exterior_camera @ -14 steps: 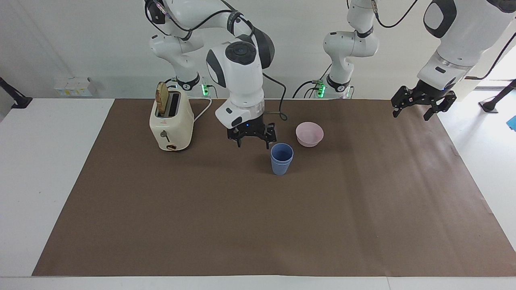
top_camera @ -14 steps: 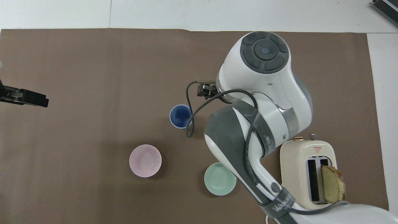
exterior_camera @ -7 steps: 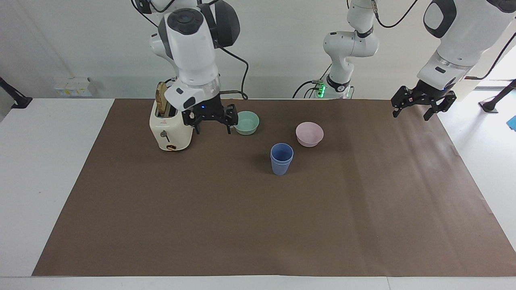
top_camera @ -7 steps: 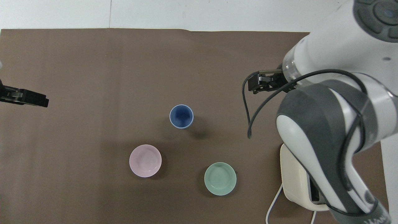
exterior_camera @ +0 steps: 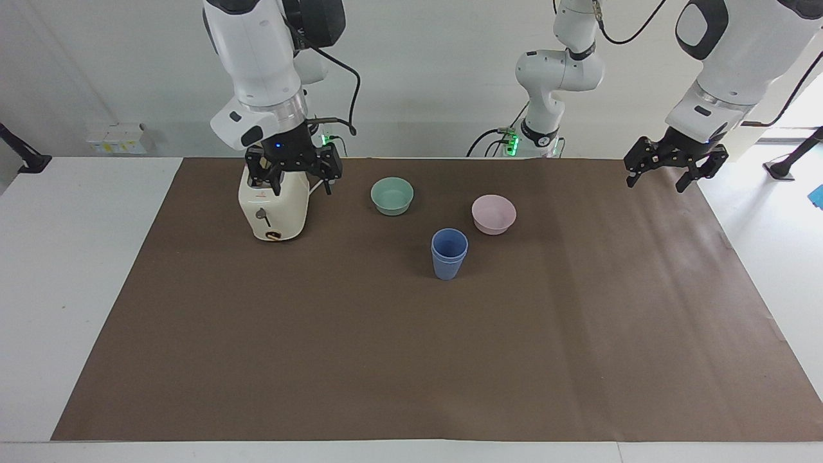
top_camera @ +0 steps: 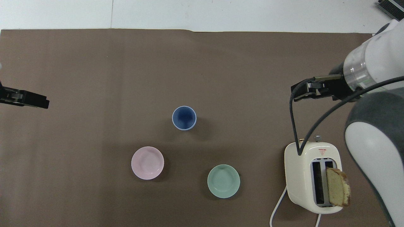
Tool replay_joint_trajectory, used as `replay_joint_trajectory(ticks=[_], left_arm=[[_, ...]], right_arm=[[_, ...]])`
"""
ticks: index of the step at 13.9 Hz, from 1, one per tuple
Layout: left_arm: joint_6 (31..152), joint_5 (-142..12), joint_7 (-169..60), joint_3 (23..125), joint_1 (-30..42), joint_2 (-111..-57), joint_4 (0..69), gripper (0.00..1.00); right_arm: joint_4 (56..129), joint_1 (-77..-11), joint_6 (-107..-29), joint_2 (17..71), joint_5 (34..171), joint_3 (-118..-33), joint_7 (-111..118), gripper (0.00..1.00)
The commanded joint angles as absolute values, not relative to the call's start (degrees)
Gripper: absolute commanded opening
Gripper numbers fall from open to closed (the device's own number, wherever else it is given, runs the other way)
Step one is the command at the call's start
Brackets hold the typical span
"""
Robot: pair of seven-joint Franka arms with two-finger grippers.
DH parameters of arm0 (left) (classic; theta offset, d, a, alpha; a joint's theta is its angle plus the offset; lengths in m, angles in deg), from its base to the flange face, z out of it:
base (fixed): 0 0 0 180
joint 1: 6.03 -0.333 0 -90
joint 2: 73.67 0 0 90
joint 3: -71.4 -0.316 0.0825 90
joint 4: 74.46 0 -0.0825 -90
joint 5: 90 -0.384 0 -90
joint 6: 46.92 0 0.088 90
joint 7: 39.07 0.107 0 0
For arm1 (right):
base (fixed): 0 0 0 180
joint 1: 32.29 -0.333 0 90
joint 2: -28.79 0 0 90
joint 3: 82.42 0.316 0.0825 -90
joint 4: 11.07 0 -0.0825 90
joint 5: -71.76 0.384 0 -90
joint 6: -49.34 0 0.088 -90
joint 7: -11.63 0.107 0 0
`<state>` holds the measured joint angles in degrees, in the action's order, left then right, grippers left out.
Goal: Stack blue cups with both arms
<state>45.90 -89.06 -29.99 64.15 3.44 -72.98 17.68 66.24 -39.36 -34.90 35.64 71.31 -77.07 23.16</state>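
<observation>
Two blue cups [exterior_camera: 449, 253] stand nested one in the other in the middle of the brown mat, shown from above as one blue ring [top_camera: 184, 118]. My right gripper [exterior_camera: 299, 186] hangs open high above the mat beside the toaster, well away from the cups, with nothing in it; from above the right gripper [top_camera: 303, 93] shows only side-on. My left gripper [exterior_camera: 654, 186] waits open and empty above the mat's edge at the left arm's end of the table, and the left gripper [top_camera: 38, 101] just shows at the overhead view's edge.
A cream toaster [exterior_camera: 273, 207] with a slice of bread [top_camera: 337, 186] in one slot stands at the right arm's end. A teal bowl [exterior_camera: 392, 195] and a pink bowl [exterior_camera: 493, 213] sit nearer to the robots than the cups.
The right arm has swung up and away from beside the cups to above the mat beside the toaster, uncovering the teal bowl. Cups and left arm have not moved.
</observation>
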Motion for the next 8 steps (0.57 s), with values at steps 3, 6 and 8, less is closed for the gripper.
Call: replay_joint_trajectory(ticks=[3, 6, 8], left_arm=[[44.57, -89.91, -29.84, 64.72, 3.02, -73.06, 16.5, 1.0], [44.31, -89.91, -29.75, 64.72, 3.46, -73.06, 16.59, 1.0], [44.4, -89.91, -29.75, 64.72, 3.46, -73.06, 16.5, 1.0]], right_arm=[[67.24, -35.46, -33.89, 34.15, 68.34, -76.7, 16.39, 1.0], [72.05, -32.48, -34.67, 31.53, 68.68, -76.62, 13.66, 1.0], [73.92, -30.98, -35.82, 30.63, 69.56, -76.62, 12.77, 1.0]])
